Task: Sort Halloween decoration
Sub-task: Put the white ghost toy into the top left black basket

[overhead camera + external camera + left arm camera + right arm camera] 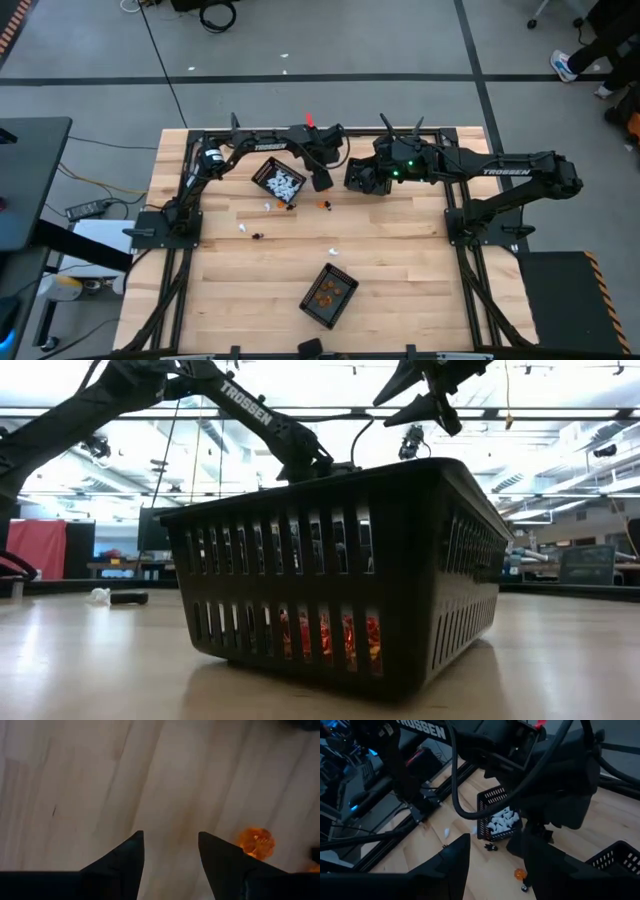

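Halloween trinkets, tiny orange, white and black pieces (323,204), dot the wooden desk (400,270); left hand (170,850) hovers fingers apart beside an orange one; right hand (492,852) at three o'clock, fingers apart, empty.

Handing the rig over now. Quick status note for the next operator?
Left gripper: open, empty, low over bare wood beside an orange trinket.
Right gripper: open, empty, raised near the table's far middle.
Done: white pieces lie in the far-left basket; orange ones lie in the near basket. The third basket sits under the right arm; its contents cannot be seen.
Left: loose white, black and orange bits scattered on the table need sorting.
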{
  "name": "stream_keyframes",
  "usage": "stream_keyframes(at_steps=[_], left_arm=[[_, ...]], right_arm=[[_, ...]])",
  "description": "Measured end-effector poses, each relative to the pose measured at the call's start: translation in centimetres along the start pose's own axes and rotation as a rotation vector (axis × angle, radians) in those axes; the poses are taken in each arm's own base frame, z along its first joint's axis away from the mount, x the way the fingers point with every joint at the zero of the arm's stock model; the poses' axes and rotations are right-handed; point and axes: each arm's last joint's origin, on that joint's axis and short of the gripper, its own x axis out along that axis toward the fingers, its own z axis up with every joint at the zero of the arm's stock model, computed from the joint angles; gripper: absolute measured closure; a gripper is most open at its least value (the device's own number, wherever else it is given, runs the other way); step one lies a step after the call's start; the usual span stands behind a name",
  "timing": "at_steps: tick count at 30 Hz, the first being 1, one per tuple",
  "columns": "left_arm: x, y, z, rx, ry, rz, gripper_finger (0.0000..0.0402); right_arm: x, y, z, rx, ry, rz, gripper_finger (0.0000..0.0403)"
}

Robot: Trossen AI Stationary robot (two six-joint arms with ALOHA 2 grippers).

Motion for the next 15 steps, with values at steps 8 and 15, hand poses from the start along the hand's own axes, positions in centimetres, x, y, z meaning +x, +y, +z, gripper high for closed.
stream_keyframes(at_steps=[8, 15], left_arm=[[-0.4, -0.1, -1.3, 0.042, 0.143, -0.039, 0.0208], [-0.5, -0.2, -1.5, 0.093, 0.171, -0.048, 0.0208]], right_arm=[[0.0, 0.0, 0.0, -0.003, 0.0, 0.0, 0.022], [0.0, 0.0, 0.1, -0.001, -0.011, -0.001, 0.022]])
